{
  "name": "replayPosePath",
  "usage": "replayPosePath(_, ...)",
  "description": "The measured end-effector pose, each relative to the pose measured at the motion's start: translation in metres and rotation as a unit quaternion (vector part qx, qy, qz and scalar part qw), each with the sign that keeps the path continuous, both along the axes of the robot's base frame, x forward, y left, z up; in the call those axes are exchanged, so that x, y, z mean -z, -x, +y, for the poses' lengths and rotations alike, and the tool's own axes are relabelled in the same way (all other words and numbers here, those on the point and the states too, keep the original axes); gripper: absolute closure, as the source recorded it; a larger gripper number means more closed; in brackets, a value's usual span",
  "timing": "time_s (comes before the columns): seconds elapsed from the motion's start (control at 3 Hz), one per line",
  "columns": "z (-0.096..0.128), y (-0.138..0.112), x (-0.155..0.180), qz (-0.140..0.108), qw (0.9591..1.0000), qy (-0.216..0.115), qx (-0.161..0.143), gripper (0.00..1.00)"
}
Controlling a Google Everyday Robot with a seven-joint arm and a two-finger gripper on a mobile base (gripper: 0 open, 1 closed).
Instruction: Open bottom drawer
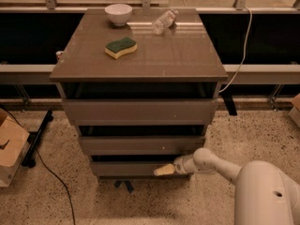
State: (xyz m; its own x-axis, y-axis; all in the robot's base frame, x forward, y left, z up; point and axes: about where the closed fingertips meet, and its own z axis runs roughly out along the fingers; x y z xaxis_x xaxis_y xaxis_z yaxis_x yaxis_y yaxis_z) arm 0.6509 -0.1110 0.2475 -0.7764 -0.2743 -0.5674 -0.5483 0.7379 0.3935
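Note:
The bottom drawer (126,168) is the lowest, smallest-looking grey-brown slab front of the cabinet, with a dark gap above it. My gripper (164,169) reaches in from the lower right on a white arm, and its yellowish tip lies against the right part of that drawer front, just under its top edge. The middle drawer front (140,144) and the tall top drawer front (139,111) are above it.
The cabinet top (178,55) carries a white bowl (118,13), a green-and-yellow sponge (121,47) and a lying plastic bottle (165,21). A cardboard box (10,149) and a black cable (51,177) lie on the speckled floor at the left. My white arm body (267,196) fills the lower right.

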Motion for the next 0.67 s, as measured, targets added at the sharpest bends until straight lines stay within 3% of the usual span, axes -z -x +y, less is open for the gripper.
replayPosePath(0.33, 0.002, -0.012, 0.004, -0.006, 1.0, -0.008, 0.002, 0.0)
replayPosePath(0.67, 0.009, -0.019, 0.019, 0.004, 0.9998, -0.02, -0.001, 0.04)
